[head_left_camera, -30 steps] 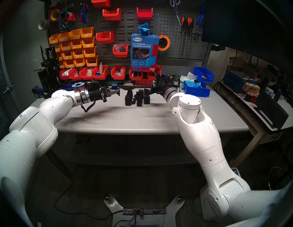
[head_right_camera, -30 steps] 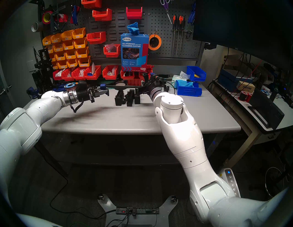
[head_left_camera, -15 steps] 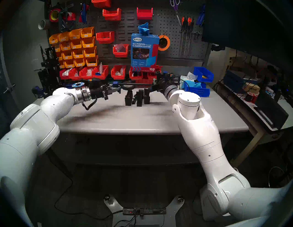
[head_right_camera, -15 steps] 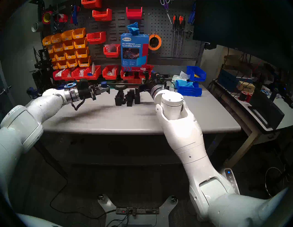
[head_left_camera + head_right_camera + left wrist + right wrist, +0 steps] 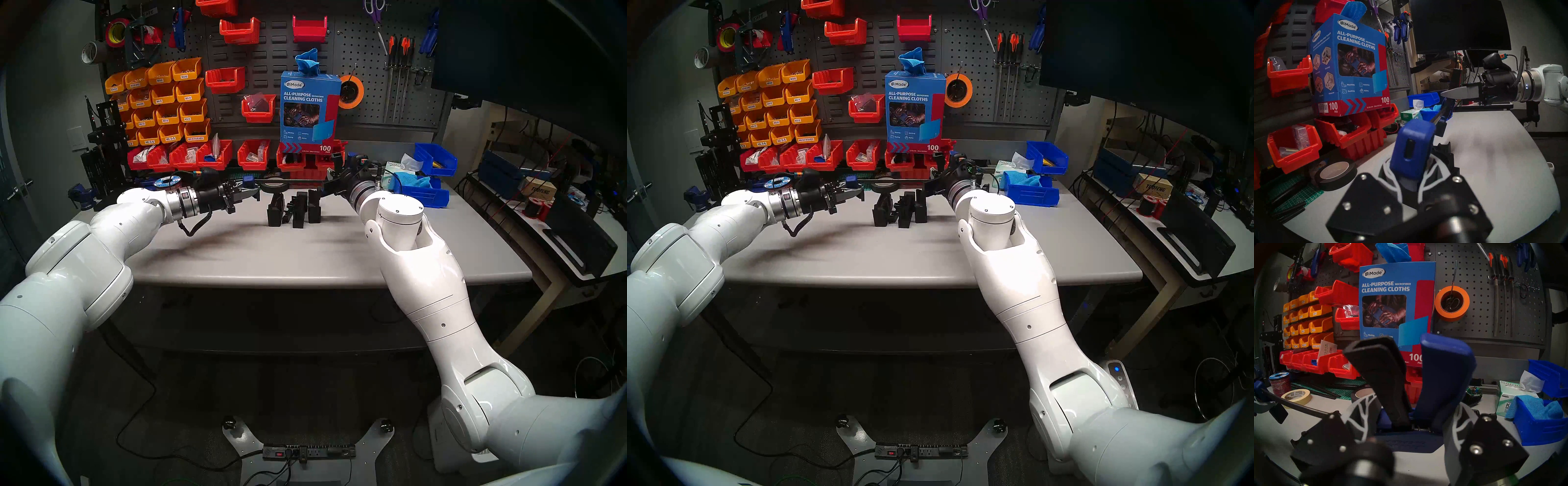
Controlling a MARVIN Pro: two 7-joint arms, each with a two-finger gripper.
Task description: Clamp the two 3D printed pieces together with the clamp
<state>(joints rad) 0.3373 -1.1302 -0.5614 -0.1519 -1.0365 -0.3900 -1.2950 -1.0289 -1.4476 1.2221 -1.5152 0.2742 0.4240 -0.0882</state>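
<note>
The near half of my table (image 5: 271, 258) lies bare, wide enough for either arm. Farther in, the two 3D printed pieces (image 5: 294, 208) block the middle; behind them a black tape roll (image 5: 273, 187) and red bins (image 5: 252, 156) close the far edge, blue bins (image 5: 422, 195) the far right.

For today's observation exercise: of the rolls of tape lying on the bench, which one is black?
The black tape roll lying flat near the left gripper, beside the green cutting mat. The other, the cream masking-tape roll, is pale and printed.
</note>
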